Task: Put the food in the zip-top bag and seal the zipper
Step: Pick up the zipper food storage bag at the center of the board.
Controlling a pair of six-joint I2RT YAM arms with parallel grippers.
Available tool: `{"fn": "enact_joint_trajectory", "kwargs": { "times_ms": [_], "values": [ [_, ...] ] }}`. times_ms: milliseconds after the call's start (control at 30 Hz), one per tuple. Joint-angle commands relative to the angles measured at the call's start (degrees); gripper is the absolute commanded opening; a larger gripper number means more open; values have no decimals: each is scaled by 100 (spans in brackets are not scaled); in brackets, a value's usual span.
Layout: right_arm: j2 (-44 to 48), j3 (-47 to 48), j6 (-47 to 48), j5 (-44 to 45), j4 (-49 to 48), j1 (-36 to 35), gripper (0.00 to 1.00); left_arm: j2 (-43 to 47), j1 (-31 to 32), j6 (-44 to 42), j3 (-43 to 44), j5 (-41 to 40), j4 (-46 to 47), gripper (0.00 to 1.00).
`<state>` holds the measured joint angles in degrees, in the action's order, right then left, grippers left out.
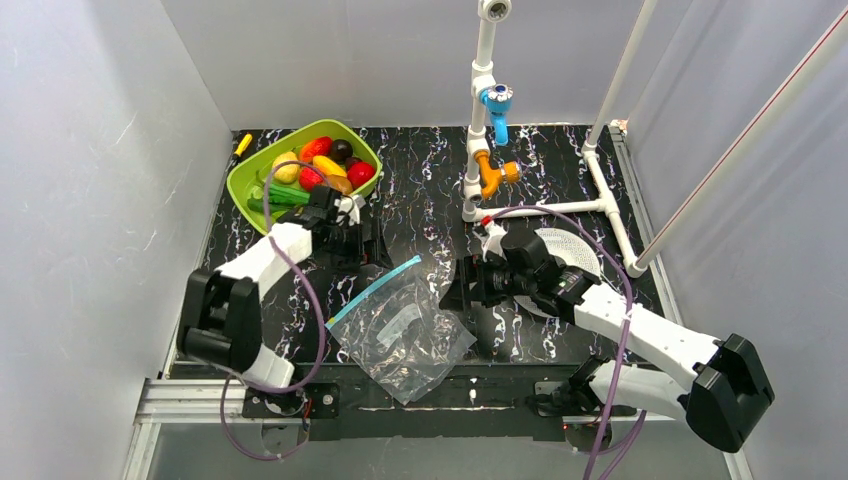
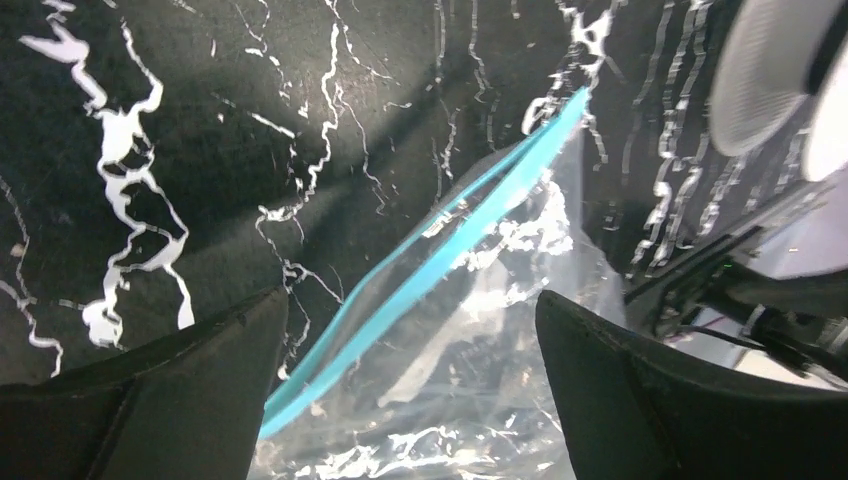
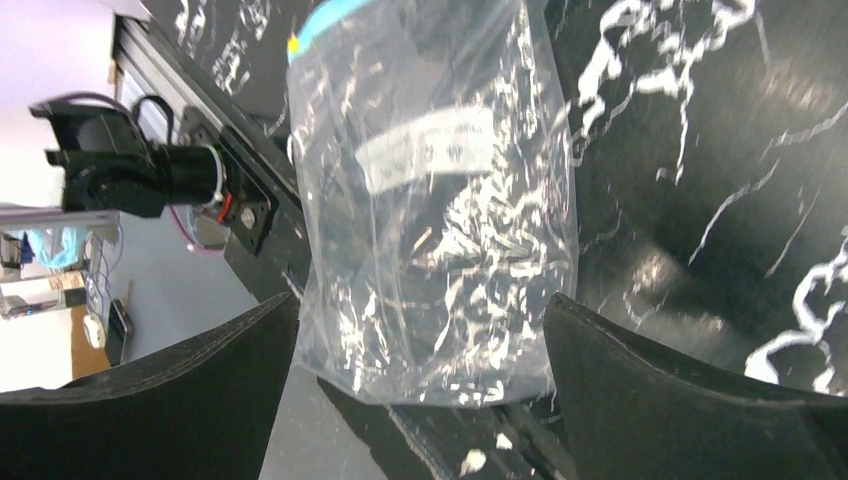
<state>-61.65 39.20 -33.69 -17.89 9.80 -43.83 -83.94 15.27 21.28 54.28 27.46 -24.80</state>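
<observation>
The left end effector hovers with its jaws wide apart and nothing between them, just beside the lime-green tray at the back left of the black, white-veined tabletop. The right end effector is likewise spread wide and holds nothing, above the right side of the zip-top bag. There is one bag, clear and crinkled, lying flat and turned diamond-wise between the two arms, its near corner reaching the tabletop's front edge. The zipper, a single light blue strip, runs along the bag's upper-left edge on the side facing the left arm. In the left wrist view its tracks seem slightly parted along part of their length. A white rectangular label sits on the bag's face, and its print is too blurred to read. The food is heaped in the tray, well apart from the bag. About nine glossy pieces show: three red, two yellow, one dark purple, one brown-orange and at least two green. They overlap, and the left arm hides part of the heap, so the count is not certain. No brand or writing is legible anywhere.
</observation>
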Motion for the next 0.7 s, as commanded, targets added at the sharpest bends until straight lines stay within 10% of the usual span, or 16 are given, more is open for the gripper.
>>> {"fn": "enact_joint_trajectory", "kwargs": {
  "times_ms": [0,200,667],
  "values": [
    [237,-89,-253,224,1128,-259,98,-553,375,-505,689,-287,-379,92],
    [494,-690,-1089,-131,878,-301,98,-1518,720,-741,1607,197,-648,72],
    [-84,-282,-1332,123,906,-299,98,-2279,1124,-944,1640,-12,-659,69]
  ]
}}
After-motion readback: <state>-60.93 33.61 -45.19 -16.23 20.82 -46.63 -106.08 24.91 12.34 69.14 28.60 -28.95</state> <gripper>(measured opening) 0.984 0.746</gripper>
